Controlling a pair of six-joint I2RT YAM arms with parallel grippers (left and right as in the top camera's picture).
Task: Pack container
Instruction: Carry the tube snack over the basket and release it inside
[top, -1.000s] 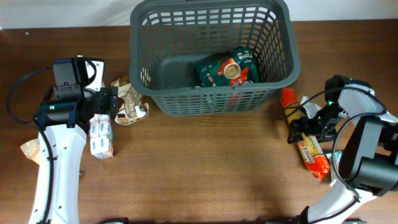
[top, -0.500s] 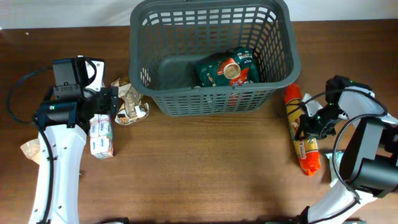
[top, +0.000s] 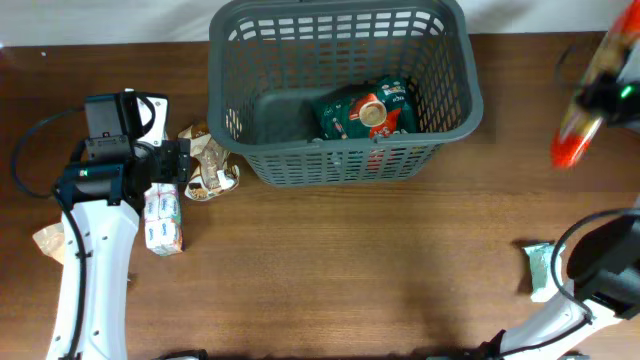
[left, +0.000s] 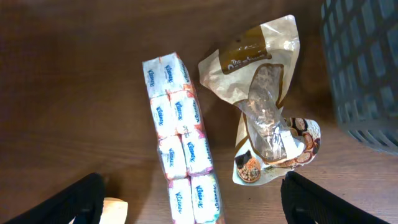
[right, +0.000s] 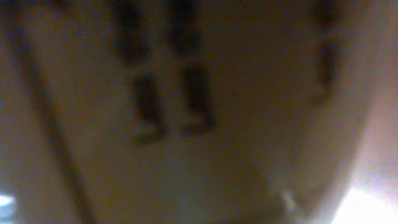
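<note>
The container (top: 345, 160), a dark grey lattice basket, stands at the back centre with a green snack pack (top: 365, 112) on its floor. My right gripper (top: 603, 88) is a blur high at the far right, to the right of the container, shut on a long orange-red pack (top: 570, 148) that hangs off the table. The right wrist view is a brown blur pressed close to the lens. My left gripper (left: 199, 202) hovers open over a Kleenex tissue multipack (left: 180, 143), its fingers (left: 81, 199) either side of the pack's near end. A clear and tan snack bag (left: 264, 106) lies beside it.
A pale green packet (top: 540, 268) lies on the wood by the right arm's base. A beige wrapper (top: 48, 240) sits at the left edge. The container's wall (left: 367, 62) stands close to the right of the snack bag.
My right gripper closed on the orange-red pack and swung it up off the table toward the back right. The pale green packet now shows. The left arm has not moved.
</note>
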